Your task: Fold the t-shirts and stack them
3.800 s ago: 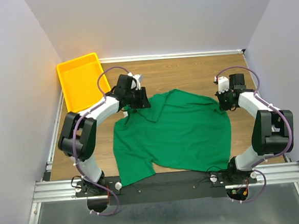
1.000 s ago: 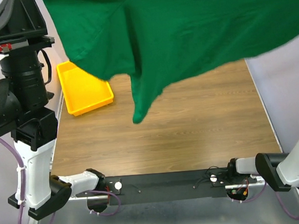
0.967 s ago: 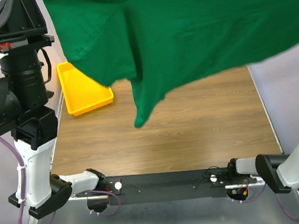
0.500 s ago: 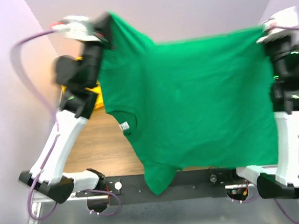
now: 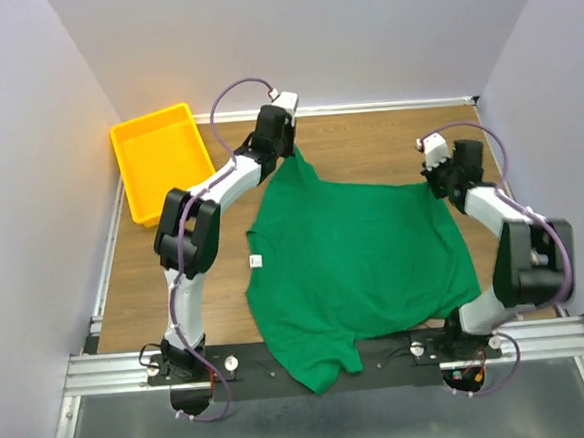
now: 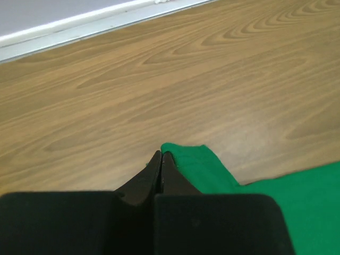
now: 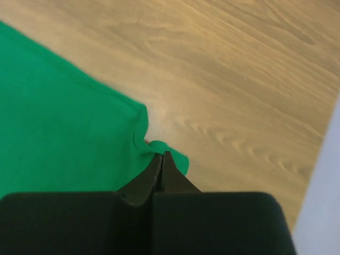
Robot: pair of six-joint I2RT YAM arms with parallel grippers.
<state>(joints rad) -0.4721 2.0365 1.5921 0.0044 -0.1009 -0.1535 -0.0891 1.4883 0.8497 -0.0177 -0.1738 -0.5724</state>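
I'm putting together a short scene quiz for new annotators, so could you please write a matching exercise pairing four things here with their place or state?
Things:
1. yellow tray
2. left gripper
3. right gripper
4. white tag

Places or states:
A. shut on the far right corner of the t-shirt
B. at the far left corner of the table
C. on the t-shirt's left edge, as the top view shows it
D. shut on the t-shirt's far left corner

Pairs: 1-B, 2-D, 3-A, 4-C
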